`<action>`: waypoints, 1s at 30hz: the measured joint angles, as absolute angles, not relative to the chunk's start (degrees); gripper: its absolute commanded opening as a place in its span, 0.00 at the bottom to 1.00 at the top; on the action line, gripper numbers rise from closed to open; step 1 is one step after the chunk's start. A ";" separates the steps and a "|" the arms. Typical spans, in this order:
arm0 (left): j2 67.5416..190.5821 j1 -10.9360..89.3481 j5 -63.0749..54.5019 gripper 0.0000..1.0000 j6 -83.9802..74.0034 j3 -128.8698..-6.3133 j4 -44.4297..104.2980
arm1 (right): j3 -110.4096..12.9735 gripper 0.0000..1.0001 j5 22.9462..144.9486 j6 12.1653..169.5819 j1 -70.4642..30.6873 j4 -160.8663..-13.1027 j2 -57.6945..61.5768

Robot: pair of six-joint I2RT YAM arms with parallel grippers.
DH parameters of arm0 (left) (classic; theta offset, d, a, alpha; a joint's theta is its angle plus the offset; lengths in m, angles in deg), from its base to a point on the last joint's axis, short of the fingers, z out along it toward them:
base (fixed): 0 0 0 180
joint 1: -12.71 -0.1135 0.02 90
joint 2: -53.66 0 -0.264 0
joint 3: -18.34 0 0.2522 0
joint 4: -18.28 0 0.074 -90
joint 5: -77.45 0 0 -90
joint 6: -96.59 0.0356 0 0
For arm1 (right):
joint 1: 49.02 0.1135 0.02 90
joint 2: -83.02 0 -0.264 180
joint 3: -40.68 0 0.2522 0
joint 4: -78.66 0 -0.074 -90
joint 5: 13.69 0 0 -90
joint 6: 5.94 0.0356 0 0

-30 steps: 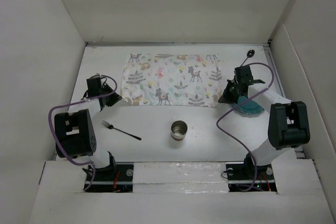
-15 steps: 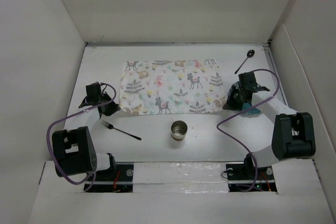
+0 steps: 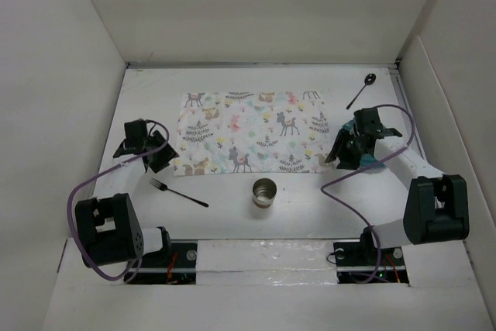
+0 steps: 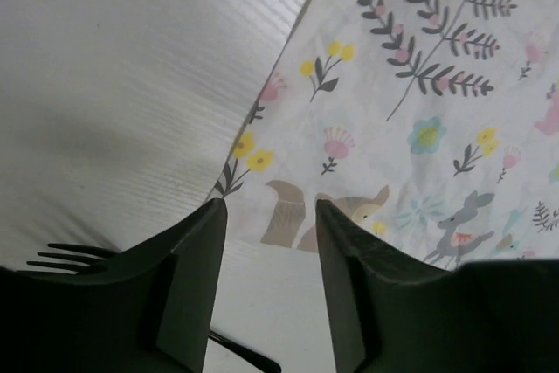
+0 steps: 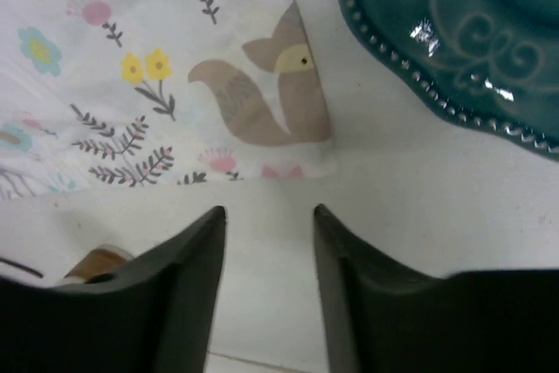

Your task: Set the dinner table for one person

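**Both grippers open at the placemat's near corners; nothing laid on it yet.**
Left gripper (image 4: 268, 209) has its jaws spread and empty over the near-left corner. The fork (image 3: 178, 191) lies near-left on the table (image 3: 232, 218). The deer-print placemat (image 3: 252, 131) lies flat, far-centre, probably squared as the base for the setting. A metal cup (image 3: 264, 191) waits just near of it. Right gripper (image 5: 268, 213) is also spread and empty at the near-right corner. The teal plate (image 5: 454, 32) is just right of it, and the spoon (image 3: 360, 91) is far right.

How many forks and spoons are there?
2. The fork lies near left, just in front of the placemat; the spoon lies far right. More could be hidden from view.
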State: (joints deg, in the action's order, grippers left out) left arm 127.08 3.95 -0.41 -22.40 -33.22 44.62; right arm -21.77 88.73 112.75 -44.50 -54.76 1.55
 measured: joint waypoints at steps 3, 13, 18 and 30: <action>126.19 3.95 -0.38 0.48 -22.34 -37.01 46.37 | -25.09 0.63 88.69 112.86 -44.50 -51.46 3.56; 118.39 19.43 3.59 0.00 -22.18 -50.01 44.49 | -24.48 0.00 81.10 124.48 -60.96 -56.55 23.45; 118.39 30.31 4.56 0.05 -21.46 -52.94 43.76 | -17.31 0.60 76.75 129.95 -70.03 -57.73 21.90; 118.36 36.59 4.99 0.35 -18.27 -52.00 44.77 | -10.73 0.71 86.17 132.11 -84.78 -63.55 9.59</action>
State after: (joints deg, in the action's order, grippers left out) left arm 118.36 36.59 4.99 -18.27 -52.00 44.77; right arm -10.73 86.17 132.11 -84.78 -63.55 9.59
